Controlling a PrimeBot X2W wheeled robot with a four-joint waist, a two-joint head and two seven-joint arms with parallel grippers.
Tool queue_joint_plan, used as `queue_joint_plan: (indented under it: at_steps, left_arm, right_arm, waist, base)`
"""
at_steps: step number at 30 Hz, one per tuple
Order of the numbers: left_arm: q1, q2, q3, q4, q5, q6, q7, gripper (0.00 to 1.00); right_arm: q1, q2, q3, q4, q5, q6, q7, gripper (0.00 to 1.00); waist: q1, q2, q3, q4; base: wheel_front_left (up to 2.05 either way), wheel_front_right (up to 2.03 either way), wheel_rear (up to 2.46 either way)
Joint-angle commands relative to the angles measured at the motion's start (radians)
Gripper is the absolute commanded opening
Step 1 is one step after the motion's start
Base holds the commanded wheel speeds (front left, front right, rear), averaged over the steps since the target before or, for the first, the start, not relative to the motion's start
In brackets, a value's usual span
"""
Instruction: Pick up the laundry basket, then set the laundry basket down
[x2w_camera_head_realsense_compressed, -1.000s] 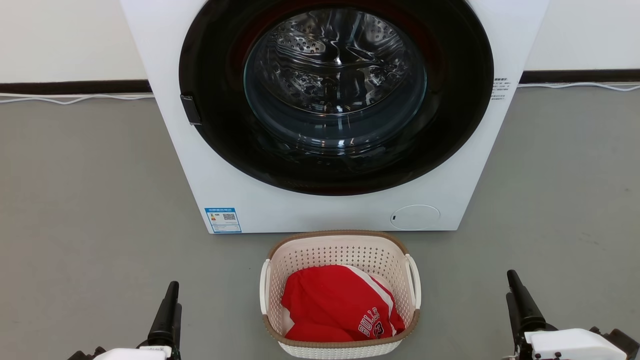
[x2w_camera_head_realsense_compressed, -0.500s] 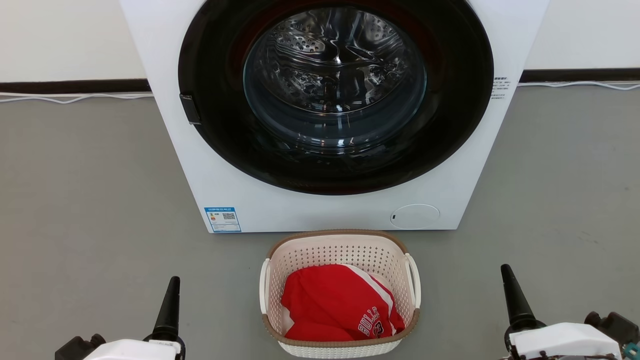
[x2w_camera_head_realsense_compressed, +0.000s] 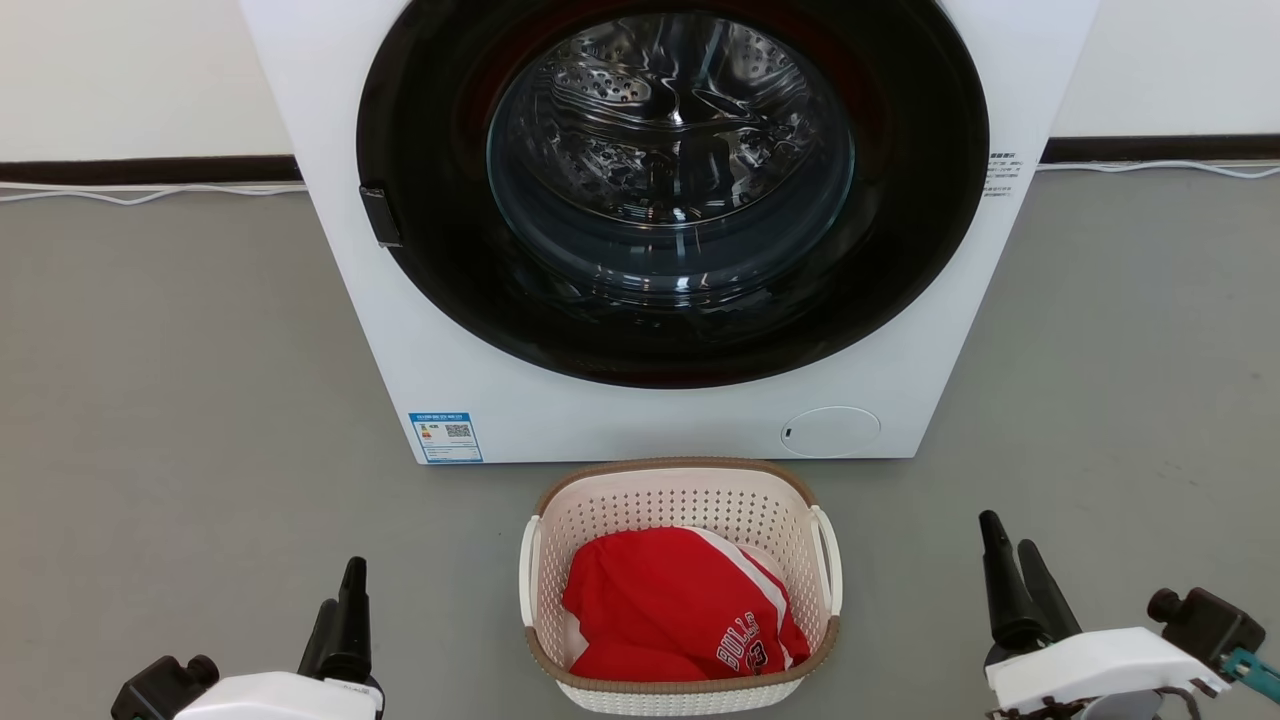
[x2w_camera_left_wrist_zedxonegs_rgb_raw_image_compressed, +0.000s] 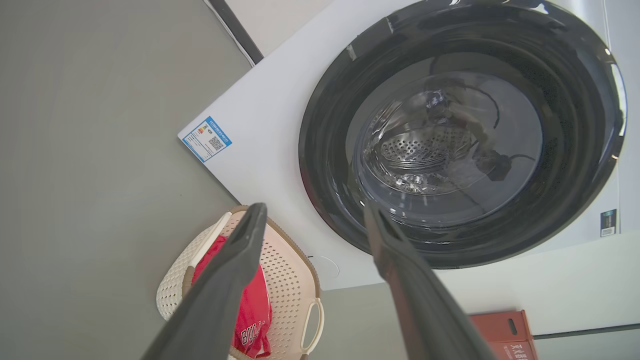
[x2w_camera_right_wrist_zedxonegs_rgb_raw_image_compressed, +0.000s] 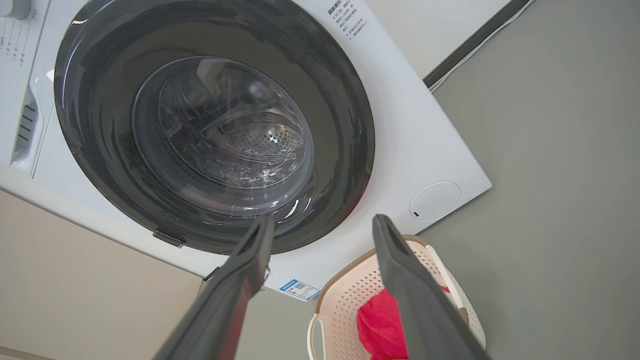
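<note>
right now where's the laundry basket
In the head view the laundry basket sits on the grey floor at bottom centre, just in front of the washing machine, with a red garment inside.

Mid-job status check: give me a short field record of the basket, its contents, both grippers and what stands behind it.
basket: laundry basket, upright on the grey floor
contents: red garment with white lettering
behind it: washing machine, door closed
left gripper: open, empty, left of the basket and apart from it
right gripper: open, empty, right of the basket and apart from it
stage: basket not yet gripped
</note>
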Motion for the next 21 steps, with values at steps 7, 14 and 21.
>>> queue_joint_plan:
  at_steps: [7,14,21]
  left_arm:
    - [-0.054,0.009,0.002,-0.029,0.111,0.016,-0.033,1.0]
    - [-0.054,0.01,-0.003,-0.029,0.209,0.025,-0.054,1.0]
    - [-0.057,0.011,-0.003,-0.026,0.304,0.033,-0.074,1.0]
  right_arm:
    - [-0.054,-0.01,0.026,-0.024,-0.128,0.004,-0.034,1.0]
    - [-0.059,-0.01,0.034,-0.021,-0.229,0.005,-0.054,1.0]
    - [-0.064,-0.01,0.038,-0.013,-0.332,0.005,-0.075,1.0]
  waist:
    - [-0.0001,0.0,0.0,0.001]
    - [-0.0001,0.0,0.002,-0.001]
    - [-0.0001,0.0,0.004,-0.002]
  base:
    - [0.0,0.0,0.0]
    - [0.0,0.0,0.0]
    - [0.0,0.0,0.0]
